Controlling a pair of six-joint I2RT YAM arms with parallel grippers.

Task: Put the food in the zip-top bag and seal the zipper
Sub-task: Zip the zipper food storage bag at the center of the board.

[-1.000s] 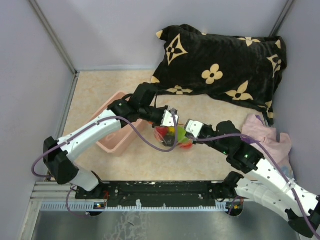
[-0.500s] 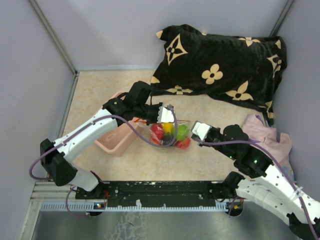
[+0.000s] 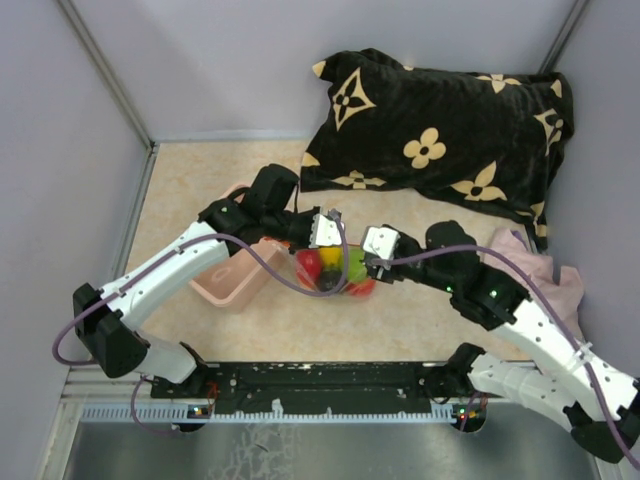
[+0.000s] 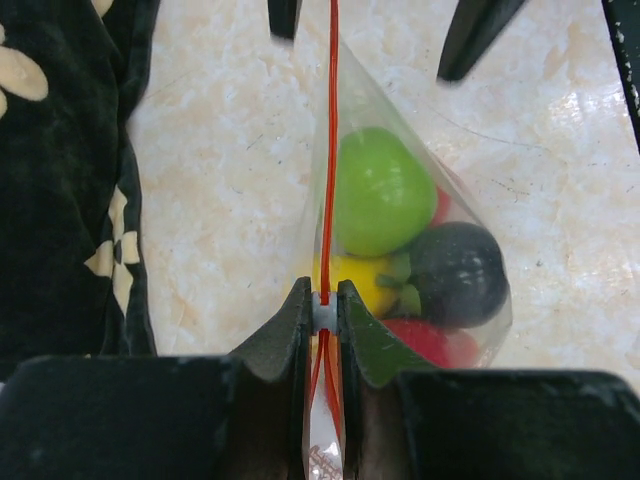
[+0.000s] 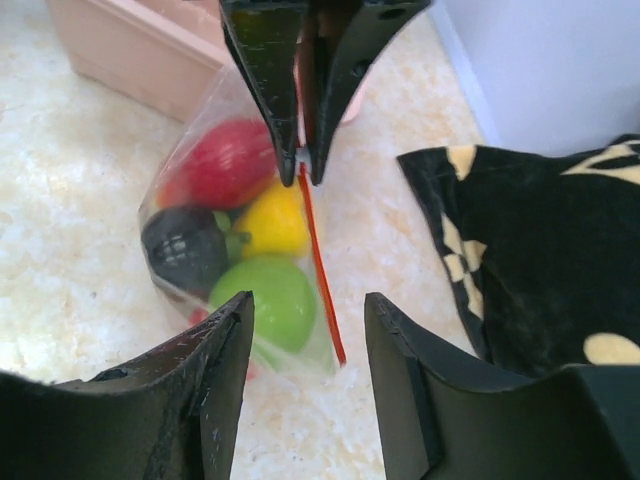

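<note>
Left gripper (image 4: pixel 325 300) is noted clamped on the slider of the zipper (image 4: pixel 331 150); the zip-top bag (image 4: pixel 385 95), with the food (image 4: pixel 380 190) inside, is located mid-table between the two grippers. Right gripper (image 5: pixel 308 300) is noted with fingers apart, nothing held, at the bag's right end. The zipper's long axis is laid left to right, its free end reaching into the gap between the right fingers; that arm is judged nearer for the sealing pinch.
</note>
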